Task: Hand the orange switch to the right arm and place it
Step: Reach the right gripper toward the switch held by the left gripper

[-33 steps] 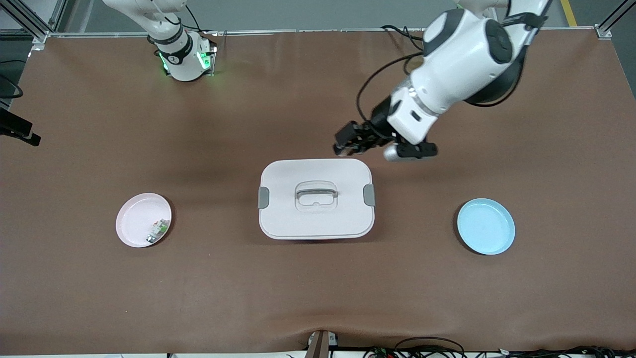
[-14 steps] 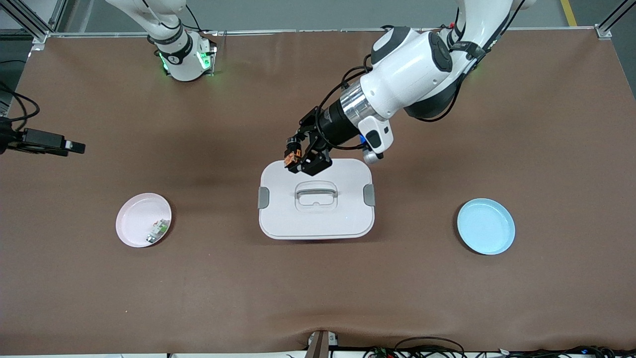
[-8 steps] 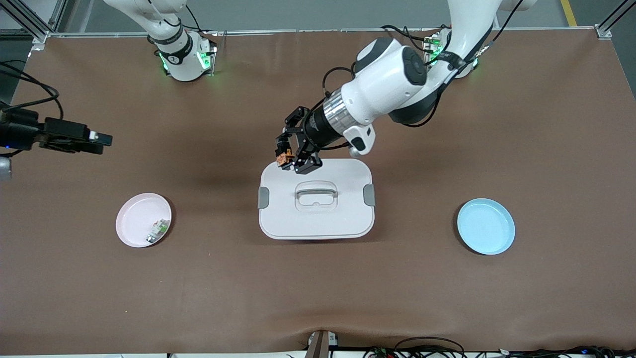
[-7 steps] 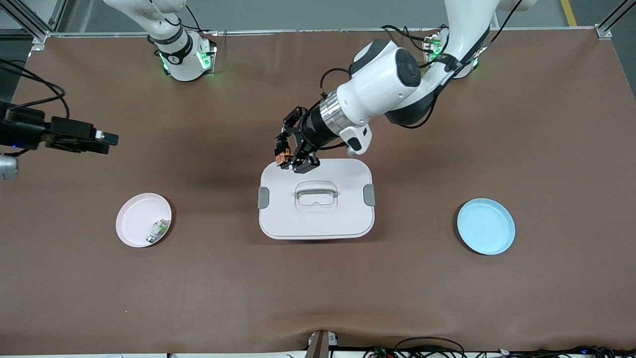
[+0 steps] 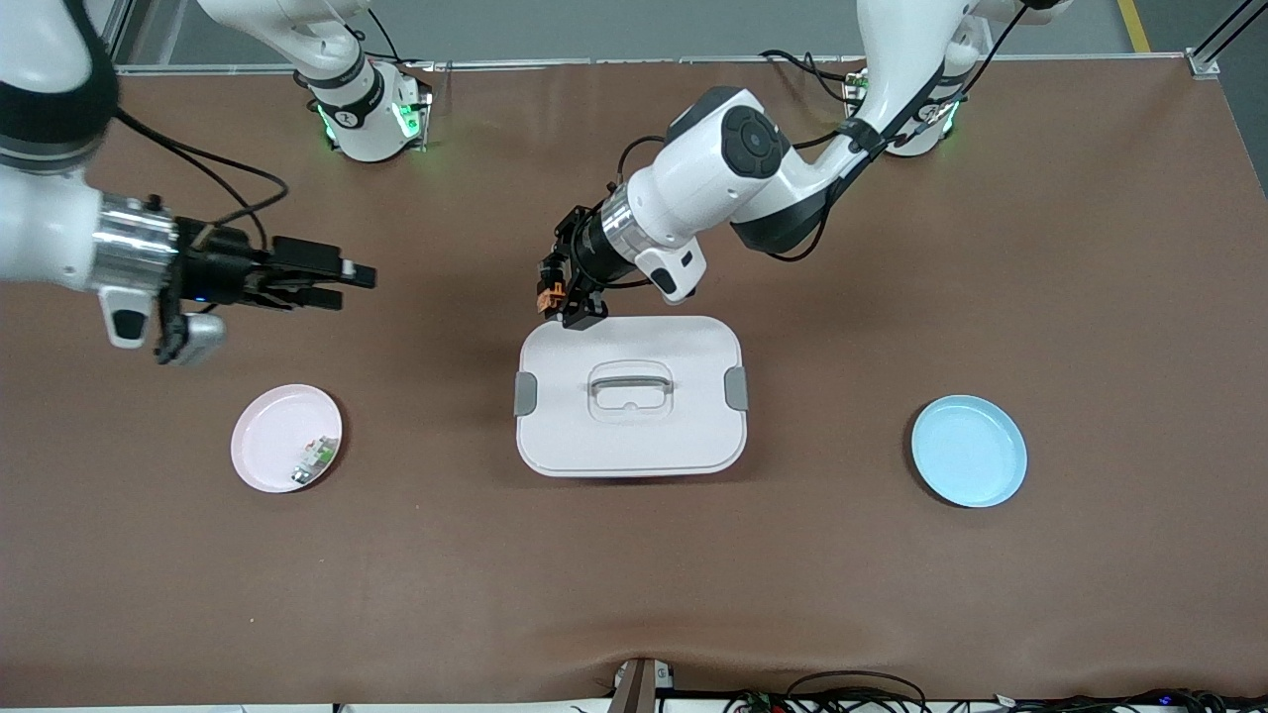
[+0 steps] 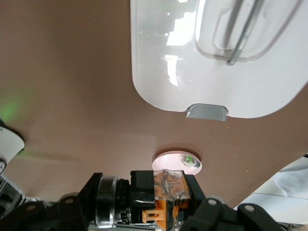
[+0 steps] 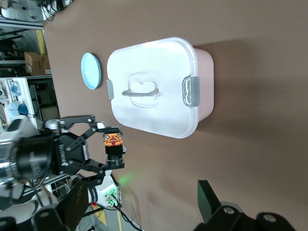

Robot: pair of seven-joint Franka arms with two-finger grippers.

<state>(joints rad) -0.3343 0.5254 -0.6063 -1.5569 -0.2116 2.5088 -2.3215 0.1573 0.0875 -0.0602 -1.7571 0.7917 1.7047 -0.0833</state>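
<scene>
1. The orange switch (image 5: 544, 291) is up in the air, pinched tight between the fingers of the left gripper (image 5: 556, 293). It hangs over the bare brown table (image 5: 634, 574), just past the edge of the white box (image 5: 630, 396) that faces the robots' bases.
2. No words or brand marks can be read on the switch, the box or the plates. It is too small to tell.
3. In the right wrist view the switch (image 7: 113, 144) shows a glowing orange face with a black body under it. The orange face points out of the left gripper's (image 7: 107, 147) tips, toward the right arm's end of the table. Its long way runs across from one finger to the other.
4. In the left wrist view the switch (image 6: 168, 190) sits close to the camera, with a clear orange top.
5. The right gripper (image 5: 342, 281) is over bare table, above the pink plate (image 5: 267, 438). Its fingers are spread apart with nothing in them, and they point at the switch.
6. A small white-and-green part (image 5: 314, 460) lies in the pink plate.
7. A blue plate (image 5: 969, 451) sits toward the left arm's end of the table.
8. The white box has its lid on, with a handle (image 5: 630, 380) in the middle and grey clips on two ends.
</scene>
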